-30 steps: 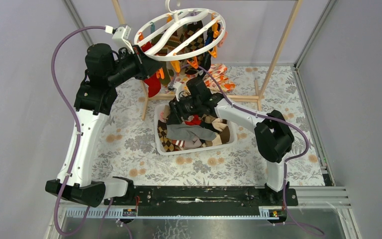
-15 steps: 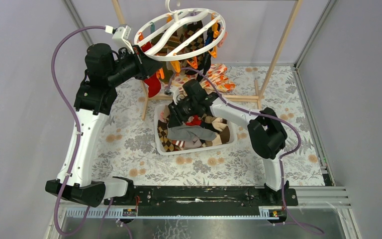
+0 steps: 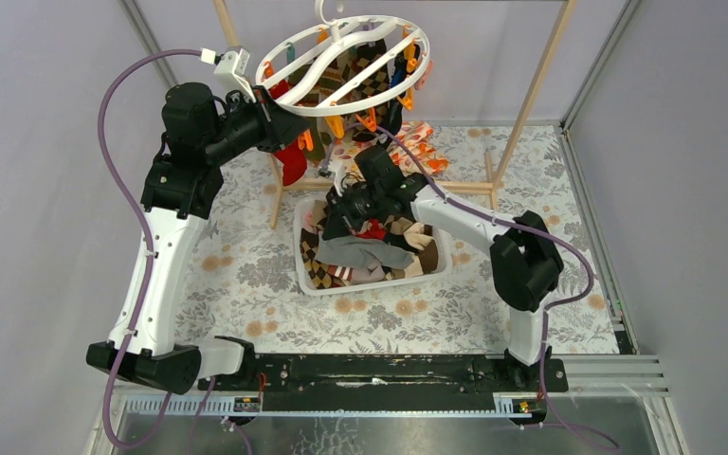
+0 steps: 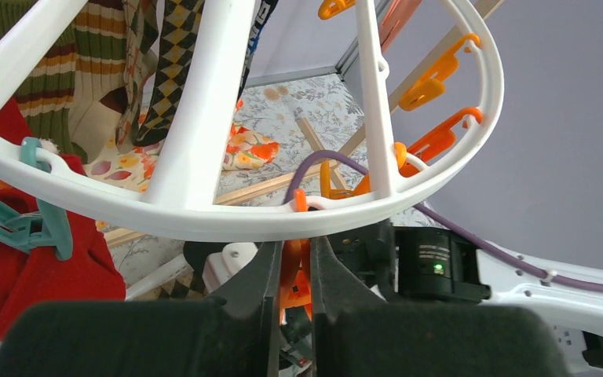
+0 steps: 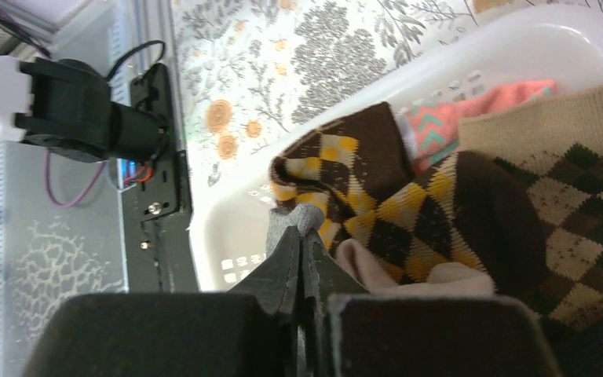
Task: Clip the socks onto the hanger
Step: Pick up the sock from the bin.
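Observation:
The white ring hanger hangs at the back with several socks clipped under it, a red one at its left. My left gripper is under the ring, shut on an orange clip. My right gripper reaches into the white basket of loose socks. There it is shut on a fold of a grey sock, which lies over the pile. A brown-and-yellow argyle sock lies just beyond the fingertips.
A pale wooden pole frame stands behind the basket and carries the hanger. An orange-and-cream floral cloth lies at its foot. A red sock and tan argyle socks fill the basket. The basket wall is left of my right fingertips.
My right gripper has closed from open onto the grey sock, and the right arm has shifted slightly over the basket. The left arm has not moved and keeps hold of the clip.

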Motion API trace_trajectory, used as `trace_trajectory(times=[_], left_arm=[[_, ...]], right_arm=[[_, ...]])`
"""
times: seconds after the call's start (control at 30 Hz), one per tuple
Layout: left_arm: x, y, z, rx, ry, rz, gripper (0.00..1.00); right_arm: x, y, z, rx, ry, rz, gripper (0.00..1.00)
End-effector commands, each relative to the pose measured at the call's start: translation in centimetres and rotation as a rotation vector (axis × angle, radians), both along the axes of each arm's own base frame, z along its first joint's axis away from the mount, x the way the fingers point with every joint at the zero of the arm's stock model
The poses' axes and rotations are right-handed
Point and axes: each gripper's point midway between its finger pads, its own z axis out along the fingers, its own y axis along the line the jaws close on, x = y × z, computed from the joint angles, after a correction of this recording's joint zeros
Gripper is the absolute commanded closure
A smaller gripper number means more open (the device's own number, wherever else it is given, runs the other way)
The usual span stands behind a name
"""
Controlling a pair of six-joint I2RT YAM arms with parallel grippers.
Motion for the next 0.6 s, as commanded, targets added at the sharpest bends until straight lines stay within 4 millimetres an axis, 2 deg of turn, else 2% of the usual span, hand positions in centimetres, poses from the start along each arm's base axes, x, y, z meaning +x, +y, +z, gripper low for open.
trace_trajectory(times=[0.0, 0.33, 0.5, 0.57], left_arm=[[-0.8, -0.1, 0.1, 0.009, -0.002, -0.03, 0.95], [-1.3, -0.8, 0.4, -0.018, 0.008, -0.08, 0.95], [-2.0, -1.7, 0.4, -0.064, 0.025, -0.138, 0.95], [-2.3, -2.0, 0.4, -0.086, 0.034, -0.159, 0.95]], right_arm=[[-1.4, -0.3, 7.1, 0.167, -0.038, 0.043, 1.0], [-2.8, -4.4, 17.4, 0.574, -0.007, 0.009, 1.0], [-3.8, -4.8, 20.8, 0.728, 0.032, 0.033, 1.0], [-3.8, -4.9, 21.6, 0.792, 0.045, 0.023, 1.0]])
